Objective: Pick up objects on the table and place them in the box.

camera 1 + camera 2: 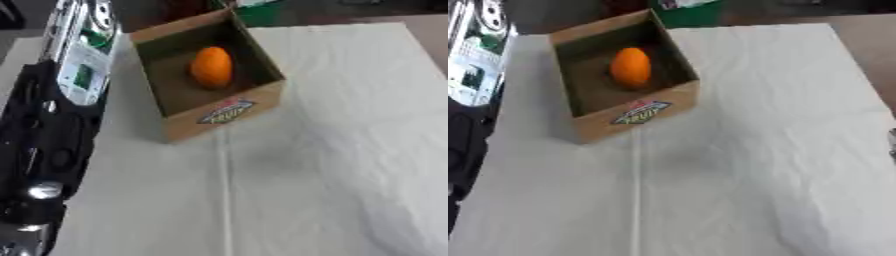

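An open cardboard box (223, 117) with a colourful label on its front wall stands on the white cloth at the upper left of centre. An orange fruit (212, 67) lies inside it on the box floor. My left arm (52, 135) stretches along the left edge, black below and silver with a green patch higher up (83, 65). Its far end runs to the top edge just left of the box, and I cannot make out the hand there. Only a sliver of my right hand shows, at the far right edge of the right eye view.
A white wrinkled cloth (754, 150) covers the table, with a straight crease (635, 200) running from the box toward me. A green object (262, 12) sits behind the box. Bare brown surface (868, 45) shows at the far right.
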